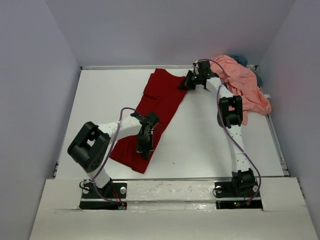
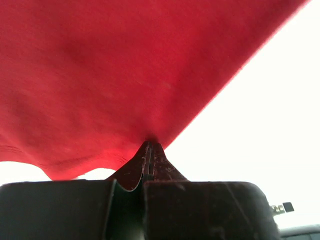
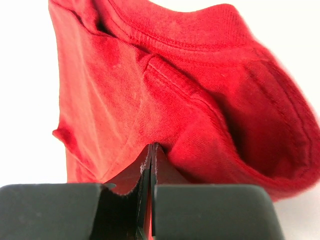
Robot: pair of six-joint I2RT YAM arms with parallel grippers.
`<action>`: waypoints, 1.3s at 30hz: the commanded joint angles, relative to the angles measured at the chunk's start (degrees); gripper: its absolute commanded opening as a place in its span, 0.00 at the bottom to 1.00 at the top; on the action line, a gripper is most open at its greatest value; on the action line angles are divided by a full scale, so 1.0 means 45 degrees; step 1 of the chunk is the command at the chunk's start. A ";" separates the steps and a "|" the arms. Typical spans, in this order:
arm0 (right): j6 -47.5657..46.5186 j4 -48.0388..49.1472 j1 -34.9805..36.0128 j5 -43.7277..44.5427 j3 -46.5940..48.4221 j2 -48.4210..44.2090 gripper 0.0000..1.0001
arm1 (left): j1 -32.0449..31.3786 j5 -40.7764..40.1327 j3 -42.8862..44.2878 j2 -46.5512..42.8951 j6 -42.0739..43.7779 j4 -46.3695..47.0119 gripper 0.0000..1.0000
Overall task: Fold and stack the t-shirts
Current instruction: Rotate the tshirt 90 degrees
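Observation:
The dark red t-shirt (image 1: 161, 97) lies in a long diagonal strip across the middle of the white table (image 1: 210, 145). My left gripper (image 1: 144, 152) is at its near end, shut on the cloth close to the hem edge (image 2: 149, 142). My right gripper (image 1: 183, 86) is at the shirt's far right edge, shut on a pinch of red fabric (image 3: 152, 145) just below the ribbed collar (image 3: 200, 35). A crumpled salmon pink t-shirt (image 1: 244, 85) lies at the back right. A bit of the slate blue-grey t-shirt (image 1: 242, 58) peeks out behind it.
Grey walls (image 1: 35, 100) close in the table on three sides. The right arm's forearm (image 1: 231, 112) passes beside the pink pile. A raised ledge (image 1: 170, 186) carries both arm bases at the near edge.

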 commanded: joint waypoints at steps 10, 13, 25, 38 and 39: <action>0.2007 0.3219 0.0484 -0.1085 0.1662 0.1249 0.00 | -0.2529 0.0141 0.5322 0.3433 -0.0959 -0.1013 0.00; 0.1600 0.3474 0.0484 -0.1397 0.1604 0.0841 0.00 | -0.2531 -0.1359 0.7155 0.3240 -0.1155 -0.1813 0.00; 0.0622 0.3689 -0.0159 -0.2100 -0.0875 -0.2265 0.00 | -0.0149 -0.4196 0.7515 -0.0334 -0.1176 -0.3163 0.04; 0.0036 0.2654 -0.0707 -0.2375 -0.5463 -0.5703 0.90 | 0.3249 -0.3945 0.3161 -0.2816 0.0757 -0.1096 0.62; 0.0035 0.2654 -0.0707 -0.2355 -0.5737 -0.5821 0.91 | 0.3406 -0.3886 0.2907 -0.2836 0.0874 -0.0921 0.63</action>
